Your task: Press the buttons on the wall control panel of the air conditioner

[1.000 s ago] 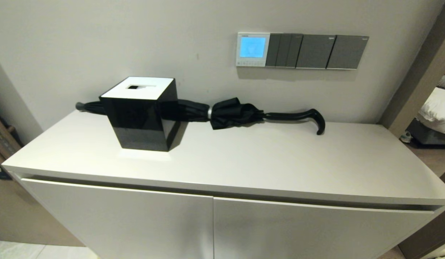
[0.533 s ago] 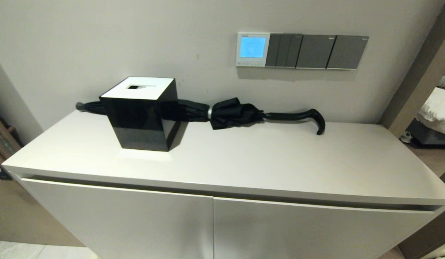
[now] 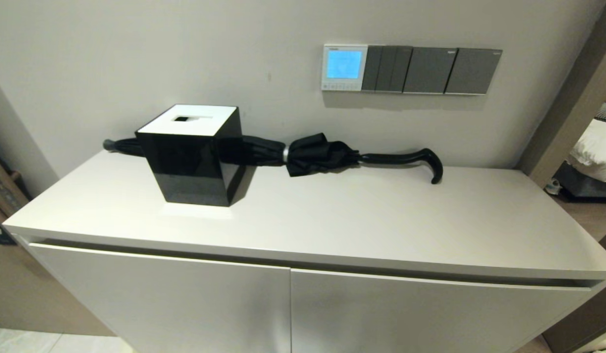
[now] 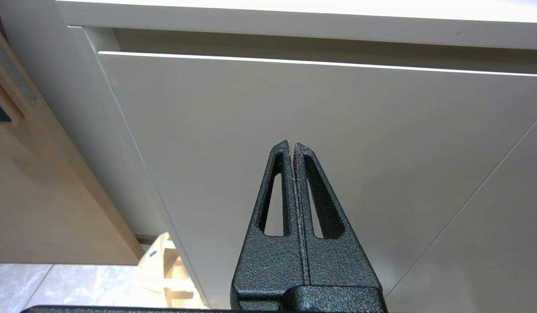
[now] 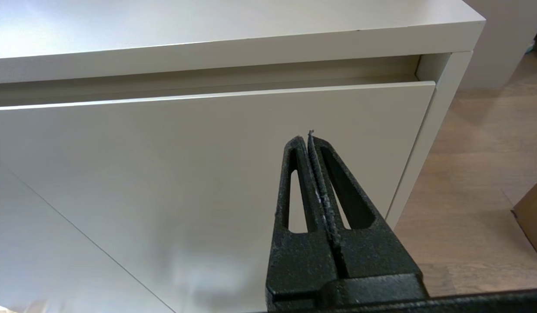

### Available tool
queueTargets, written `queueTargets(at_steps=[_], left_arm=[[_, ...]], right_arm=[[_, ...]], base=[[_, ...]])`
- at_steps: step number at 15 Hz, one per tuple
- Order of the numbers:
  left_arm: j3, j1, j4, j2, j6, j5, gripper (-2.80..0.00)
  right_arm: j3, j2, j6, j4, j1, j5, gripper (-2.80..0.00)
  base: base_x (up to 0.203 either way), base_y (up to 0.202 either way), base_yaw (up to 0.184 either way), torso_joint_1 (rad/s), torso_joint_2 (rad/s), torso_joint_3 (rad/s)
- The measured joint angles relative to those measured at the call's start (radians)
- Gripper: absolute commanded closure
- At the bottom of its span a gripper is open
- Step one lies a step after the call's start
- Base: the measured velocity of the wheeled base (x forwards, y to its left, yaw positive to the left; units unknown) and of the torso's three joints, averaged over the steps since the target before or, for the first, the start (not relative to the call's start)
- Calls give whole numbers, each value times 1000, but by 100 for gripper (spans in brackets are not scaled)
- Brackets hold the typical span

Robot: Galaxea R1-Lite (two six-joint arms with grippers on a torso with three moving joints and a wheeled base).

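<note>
The air conditioner's wall control panel is a small white-framed square on the wall above the cabinet, its screen lit blue. The row of tiny pale buttons runs along its bottom edge. Neither arm shows in the head view. My left gripper is shut and empty, low in front of the cabinet's left door. My right gripper is shut and empty, low in front of the right door near the cabinet's right corner. Both are far below the panel.
Dark grey switch plates sit right of the panel. On the white cabinet top stand a black tissue box and a folded black umbrella along the wall. A doorway with a bed is at right.
</note>
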Motion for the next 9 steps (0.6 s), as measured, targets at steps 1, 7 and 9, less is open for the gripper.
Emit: queueTargets(at_steps=[1, 7, 9], left_arm=[[0, 0, 0, 0, 0, 0, 0], [0, 0, 0, 0, 0, 0, 0], [0, 0, 0, 0, 0, 0, 0]], right_arm=[[0, 0, 0, 1, 0, -1, 0], [0, 0, 2, 1, 0, -4, 0], [0, 0, 2, 2, 0, -5, 0]], base=[[0, 0, 0, 0, 0, 0], [0, 0, 0, 0, 0, 0], [0, 0, 0, 0, 0, 0]])
